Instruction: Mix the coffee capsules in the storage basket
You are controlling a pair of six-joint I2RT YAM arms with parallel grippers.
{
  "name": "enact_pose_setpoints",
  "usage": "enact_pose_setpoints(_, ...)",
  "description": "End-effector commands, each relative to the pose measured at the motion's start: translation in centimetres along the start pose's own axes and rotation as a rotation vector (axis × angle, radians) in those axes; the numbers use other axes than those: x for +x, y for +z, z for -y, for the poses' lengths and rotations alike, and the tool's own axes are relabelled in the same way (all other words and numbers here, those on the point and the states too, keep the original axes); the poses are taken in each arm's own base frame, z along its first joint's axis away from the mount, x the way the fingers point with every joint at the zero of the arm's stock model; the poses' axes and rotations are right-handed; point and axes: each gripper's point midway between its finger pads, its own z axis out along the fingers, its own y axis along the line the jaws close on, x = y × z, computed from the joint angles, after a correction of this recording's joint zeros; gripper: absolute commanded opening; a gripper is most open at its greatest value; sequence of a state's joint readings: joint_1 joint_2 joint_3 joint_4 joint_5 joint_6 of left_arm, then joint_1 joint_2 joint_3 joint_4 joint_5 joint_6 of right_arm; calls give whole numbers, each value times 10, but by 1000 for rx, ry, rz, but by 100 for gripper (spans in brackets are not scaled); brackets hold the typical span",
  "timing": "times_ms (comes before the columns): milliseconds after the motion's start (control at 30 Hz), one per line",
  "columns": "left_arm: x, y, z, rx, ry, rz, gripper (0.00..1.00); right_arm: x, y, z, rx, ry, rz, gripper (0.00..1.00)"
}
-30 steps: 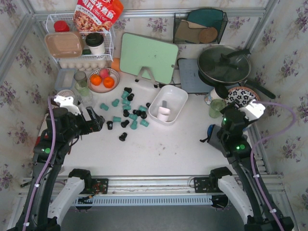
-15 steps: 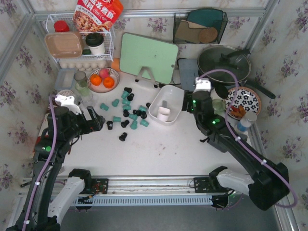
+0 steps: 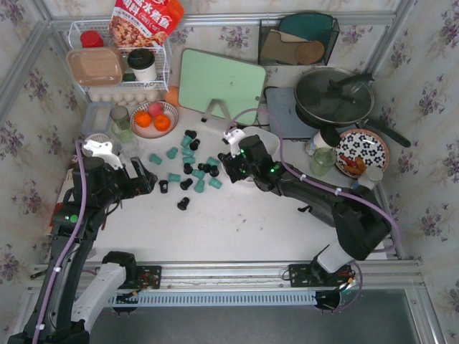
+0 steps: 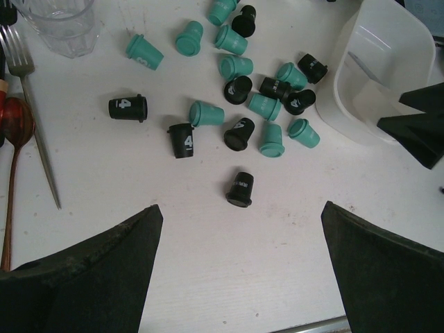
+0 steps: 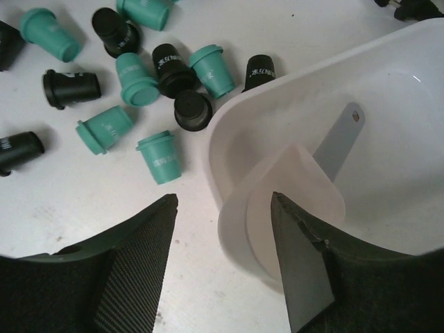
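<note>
Several teal and black coffee capsules point(image 3: 190, 168) lie loose on the white table, left of the storage basket point(image 3: 264, 138). In the right wrist view the white basket point(image 5: 395, 83) holds a white scoop point(image 5: 305, 177) with a grey handle and no capsules that I can see. My right gripper point(image 3: 231, 161) is open and straddles the basket's near-left corner point(image 5: 223, 201): one finger is outside over the table, the other inside by the scoop. My left gripper point(image 3: 147, 179) is wide open at the left of the pile point(image 4: 241, 208), just short of a lone black capsule point(image 4: 239, 189).
A glass point(image 4: 59, 24) and a fork point(image 4: 31, 104) lie by my left gripper. A plate of oranges point(image 3: 153, 119) and a wire rack point(image 3: 118, 68) stand at back left, a green cutting board point(image 3: 222, 84) behind the pile. Pan point(image 3: 335, 94), patterned bowl point(image 3: 362, 152) and green cup point(image 3: 323, 160) are at the right.
My right arm has swung from the table's right side across to the basket's left corner. The left arm and the capsules have not moved.
</note>
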State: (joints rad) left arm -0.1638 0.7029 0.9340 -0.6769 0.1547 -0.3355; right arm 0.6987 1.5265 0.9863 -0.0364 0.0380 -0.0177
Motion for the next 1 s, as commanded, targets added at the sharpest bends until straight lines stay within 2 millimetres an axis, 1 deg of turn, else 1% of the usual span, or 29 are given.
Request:
enact_pose_setpoints(0, -4, 2, 2, 11, 10, 15, 100, 5, 15, -3, -15, -47, -29, 61)
enact_pose_setpoints(67, -4, 2, 2, 11, 10, 15, 100, 10, 20, -3, -13, -50, -52, 60)
enact_pose_setpoints(200, -4, 1, 3, 17, 8, 15, 99, 17, 20, -2, -5, -55, -80, 58)
enact_pose_setpoints(300, -4, 1, 4, 20, 9, 15, 100, 22, 19, -1, 2, -62, -101, 51)
enact_pose_setpoints(367, -4, 1, 4, 20, 8, 15, 100, 25, 18, 0, 3, -65, -115, 44)
enact_pose_setpoints(400, -4, 1, 4, 20, 7, 16, 100, 26, 18, 1, 5, -66, -120, 39)
enact_pose_setpoints(500, -4, 1, 4, 21, 9, 16, 99, 29, 17, 1, 9, -69, -130, 30)
enact_pose_setpoints(567, -4, 1, 4, 21, 9, 17, 99, 30, 16, 2, 12, -70, -135, 22)
enact_pose_setpoints(700, -4, 1, 3, 19, 9, 17, 99, 26, 13, 4, 23, -70, -136, 0)
enact_pose_setpoints(833, -4, 1, 3, 16, 9, 17, 99, 13, 2, 7, 40, -66, -125, 0)
enact_pose_setpoints(967, -4, 2, 3, 17, 8, 14, 99, -9, -20, 12, 79, -59, -86, 0)
